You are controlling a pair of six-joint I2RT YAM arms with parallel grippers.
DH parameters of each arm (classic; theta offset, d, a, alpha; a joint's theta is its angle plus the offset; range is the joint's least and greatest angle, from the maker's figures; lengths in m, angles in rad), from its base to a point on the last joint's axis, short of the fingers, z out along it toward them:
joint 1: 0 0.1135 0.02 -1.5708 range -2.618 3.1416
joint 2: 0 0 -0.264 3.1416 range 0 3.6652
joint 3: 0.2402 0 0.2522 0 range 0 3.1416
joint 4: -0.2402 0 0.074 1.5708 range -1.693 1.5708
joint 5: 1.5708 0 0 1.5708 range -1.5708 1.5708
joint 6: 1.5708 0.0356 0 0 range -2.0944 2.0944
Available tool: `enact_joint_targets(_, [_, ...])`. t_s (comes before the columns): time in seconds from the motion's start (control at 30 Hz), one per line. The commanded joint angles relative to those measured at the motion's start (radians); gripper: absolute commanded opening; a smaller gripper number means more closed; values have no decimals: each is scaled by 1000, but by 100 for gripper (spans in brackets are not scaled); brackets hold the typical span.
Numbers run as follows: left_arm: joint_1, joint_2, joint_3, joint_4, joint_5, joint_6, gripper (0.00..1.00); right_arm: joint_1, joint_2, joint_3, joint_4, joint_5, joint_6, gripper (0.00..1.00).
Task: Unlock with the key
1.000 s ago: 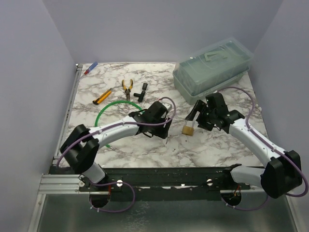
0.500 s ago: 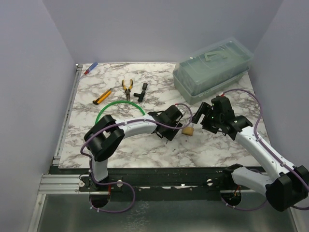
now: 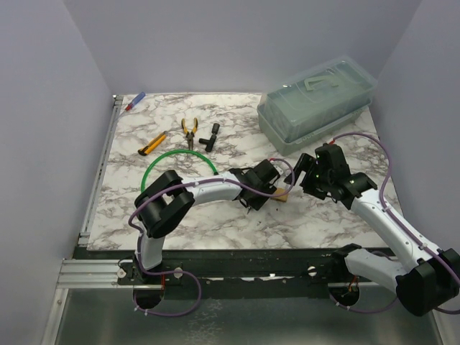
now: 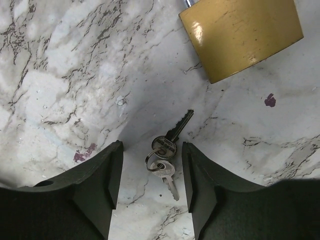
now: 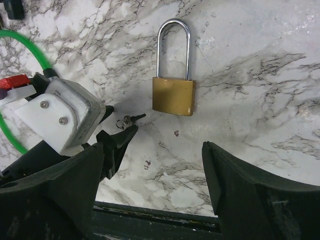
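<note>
Between the spread fingers [image 4: 95, 190] of the left hand [image 4: 151, 155], two small keys [image 4: 165, 147] on one ring lie flat on the marble desk [image 4: 60, 75]. One key is dark and points away from the hand; the other is silver and points back toward the palm. Neither finger touches them, and a strip of bare marble shows on each side.

Just beyond the left fingertips, ahead and a little to the right, a brass padlock [image 4: 240, 35] lies flat. It is close to the keys but apart from them.

The right hand [image 5: 154, 150] hangs above the desk with its fingers wide apart and nothing between them. The padlock lies past its fingertips with the steel shackle pointing away. The keys sit to the left of that hand, against the tip of the left hand.

A bright green cord [image 5: 35, 47] curves across the desk behind the left hand, and no link from it to the keys can be seen. Orange-handled pliers [image 3: 189, 131] lie farther beyond it.
</note>
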Motion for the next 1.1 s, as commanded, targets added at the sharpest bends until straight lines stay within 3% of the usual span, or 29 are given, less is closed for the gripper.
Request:
enact_joint_targets(0.0, [-20, 52, 10, 25, -49, 11, 52, 6, -9, -3, -18, 29, -21, 85])
enact_joint_targets(0.33, [-25, 61, -26, 28, -66, -10, 33, 5, -8, -2, -20, 33, -22, 84])
enact_joint_targets(0.53, [-29, 52, -66, 28, -70, -26, 33, 5, -8, -6, -16, 29, -21, 84])
enact_joint_targets(0.7, [-29, 26, -92, 27, -84, -53, 44, 6, -7, -8, -14, 25, -21, 84])
enact_joint_targets(1.07, [-28, 14, -88, -21, -54, -121, 40, 6, -7, -9, -14, 23, -19, 84])
